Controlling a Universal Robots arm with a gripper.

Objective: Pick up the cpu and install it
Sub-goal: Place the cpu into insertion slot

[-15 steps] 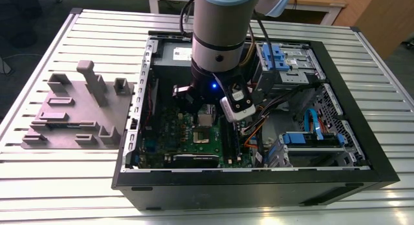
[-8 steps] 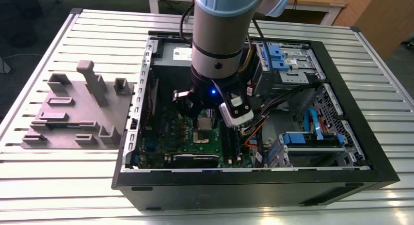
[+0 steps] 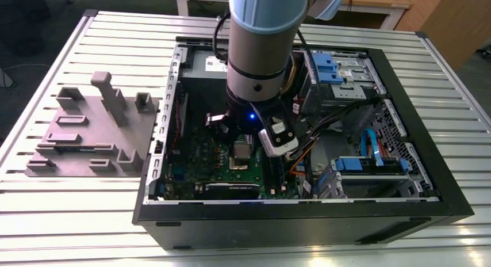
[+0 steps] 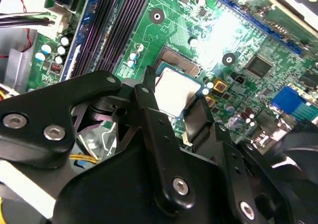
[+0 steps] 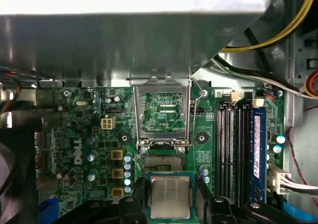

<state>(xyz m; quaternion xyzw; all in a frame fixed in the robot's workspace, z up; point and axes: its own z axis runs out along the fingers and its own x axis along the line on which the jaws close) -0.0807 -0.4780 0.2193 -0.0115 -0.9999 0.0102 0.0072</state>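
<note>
Gripper (image 5: 171,188) is gripping the cpu (image 5: 170,200). The two black fingers (image 5: 140,194) are pressing on opposite edges of the chip, jaws narrow, only the chip between them. The silver lid is facing the camera in both wrist views.

The cpu is sitting just beside the socket (image 5: 162,163), with its edge overlapping the socket's rim in the first wrist view, and it isn't seated. Can't tell whether it's hovering or touching the board.

The socket is lying open, contact field showing. The load frame (image 5: 137,112) is standing hinged back on the far side of the socket from the cpu, and the wire lever (image 5: 197,92) is swung up next to it. Memory slots (image 5: 232,149) are running alongside the socket, with the blue slot (image 5: 257,149) lying furthest from it. The green motherboard (image 5: 94,134) is spreading out on the socket's other side. A grey metal box (image 5: 124,40) is overhanging beyond the load frame, further from the socket.

In the exterior view the arm (image 3: 257,54) is reaching down into the open PC case (image 3: 307,221), putting the gripper over the socket area. The case is lying on a slatted metal table (image 3: 77,221). A grey fixture block (image 3: 92,134) is sitting outside the case, well apart from the socket, toward the exterior view's left.
</note>
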